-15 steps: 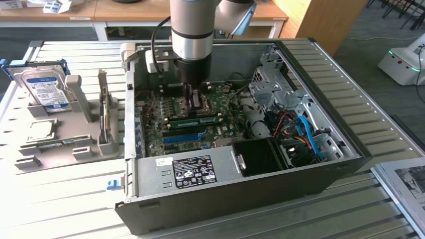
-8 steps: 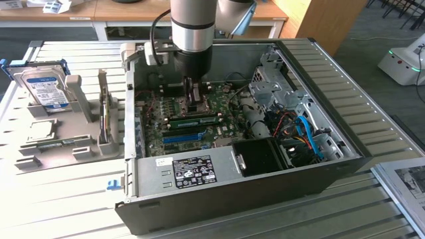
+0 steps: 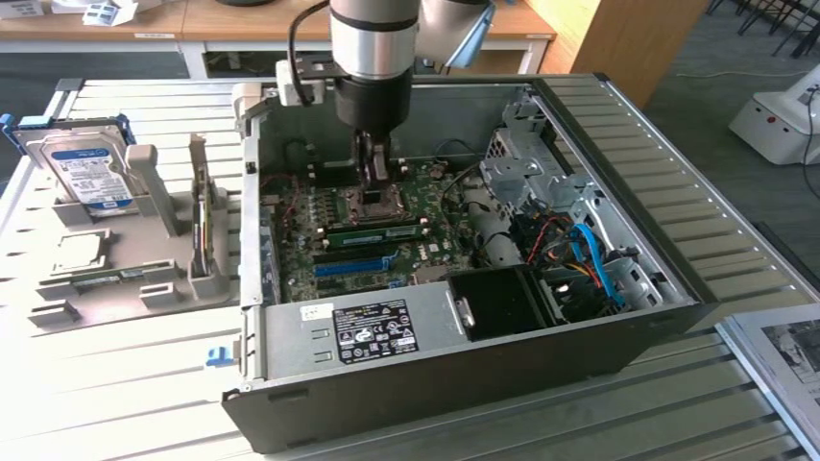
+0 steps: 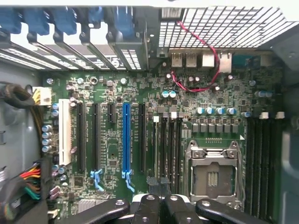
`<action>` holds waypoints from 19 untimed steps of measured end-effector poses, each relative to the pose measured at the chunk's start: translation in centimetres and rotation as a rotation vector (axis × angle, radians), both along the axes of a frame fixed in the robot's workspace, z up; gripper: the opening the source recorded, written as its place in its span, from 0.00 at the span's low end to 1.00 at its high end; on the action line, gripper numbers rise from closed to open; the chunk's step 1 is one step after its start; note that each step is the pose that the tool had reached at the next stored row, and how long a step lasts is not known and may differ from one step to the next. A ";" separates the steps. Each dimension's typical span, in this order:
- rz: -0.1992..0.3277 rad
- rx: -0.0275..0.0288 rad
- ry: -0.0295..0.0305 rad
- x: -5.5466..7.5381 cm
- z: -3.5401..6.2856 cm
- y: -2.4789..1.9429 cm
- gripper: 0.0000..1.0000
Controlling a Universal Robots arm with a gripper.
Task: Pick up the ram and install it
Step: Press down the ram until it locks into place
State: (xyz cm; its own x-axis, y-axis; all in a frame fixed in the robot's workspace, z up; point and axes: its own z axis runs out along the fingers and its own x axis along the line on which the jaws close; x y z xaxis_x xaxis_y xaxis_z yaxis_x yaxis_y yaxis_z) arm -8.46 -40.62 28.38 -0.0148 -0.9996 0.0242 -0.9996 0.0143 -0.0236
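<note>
the hand (image 3: pixel 378 187), fingers together, hovered just beside the seated ram (image 3: pixel 375 231), its length crosswise below.

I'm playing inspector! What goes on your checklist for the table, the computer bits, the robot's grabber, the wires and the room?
Surface: slatted metal table carrying an open computer case.
Job's things: the ram, a slim green stick, lies across the motherboard, seemingly in a slot; whether it is fully seated cannot be told.
Clutter: grey holder at the exterior view's left, with a hard drive and an upright card.
Grippers: end effector low inside the case, close to the ram and the processor socket.
Cables: blue cables in the case; red wire near the rear ports.
Surroundings: wooden desk behind; white device at the exterior view's right.
</note>
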 end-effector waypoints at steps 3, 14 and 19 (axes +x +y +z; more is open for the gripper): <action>0.000 0.0000 0.0020 0.0 0.85 0.00 0.10; 0.000 0.0001 0.0105 0.0 4.23 0.00 0.10; 0.000 0.0000 0.0127 0.0 5.56 0.00 0.10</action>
